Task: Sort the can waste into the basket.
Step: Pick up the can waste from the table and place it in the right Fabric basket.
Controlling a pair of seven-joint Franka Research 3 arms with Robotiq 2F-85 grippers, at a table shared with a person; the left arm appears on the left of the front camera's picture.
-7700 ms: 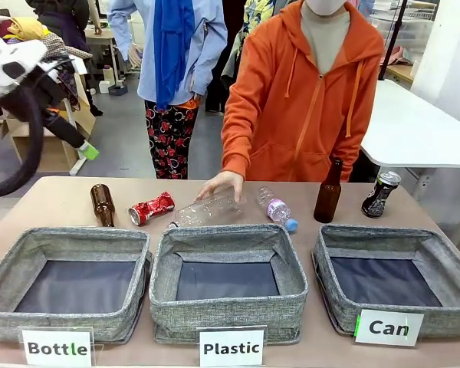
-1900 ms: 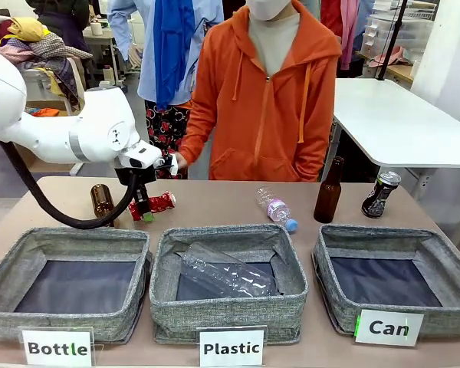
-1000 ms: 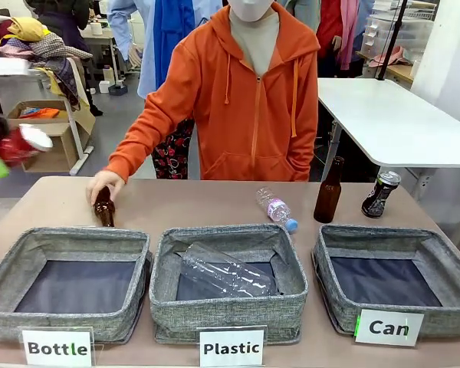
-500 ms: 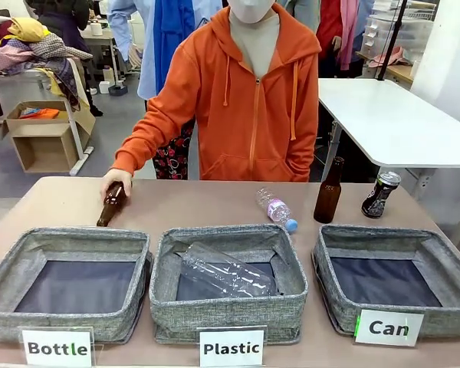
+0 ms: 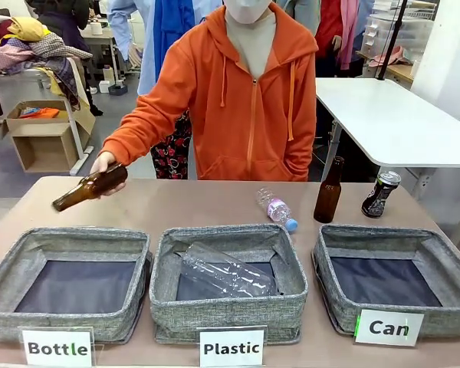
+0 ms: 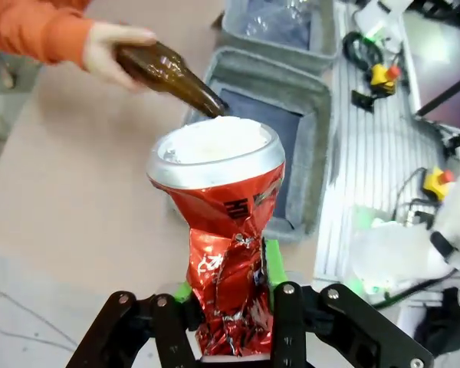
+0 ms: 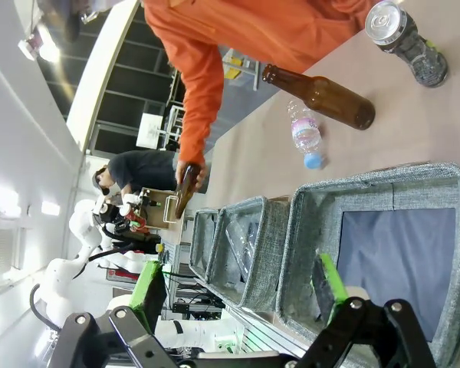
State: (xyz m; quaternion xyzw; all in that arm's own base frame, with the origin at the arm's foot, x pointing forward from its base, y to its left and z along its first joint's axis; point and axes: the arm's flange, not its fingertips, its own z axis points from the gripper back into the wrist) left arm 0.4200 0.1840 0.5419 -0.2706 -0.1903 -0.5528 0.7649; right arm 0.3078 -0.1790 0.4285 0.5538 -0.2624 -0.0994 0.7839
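Left gripper [image 6: 228,307]: clamped on crushed red can [image 6: 222,222], long axis along the fingers [image 6: 271,257] | Place: aloft near Bottle basket [image 6: 320,153], Can basket [image 5: 445,322] at the row's far end | Right gripper [image 7: 238,291]: spread open, nearer Can basket

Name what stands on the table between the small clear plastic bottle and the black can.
A brown glass bottle, upright, stands between them in the front view.

Front view faces across the tabletop [image 5: 207,203]. Left wrist view looks down on it; right wrist view, rolled sideways, is close by the Can basket [image 7: 368,188].
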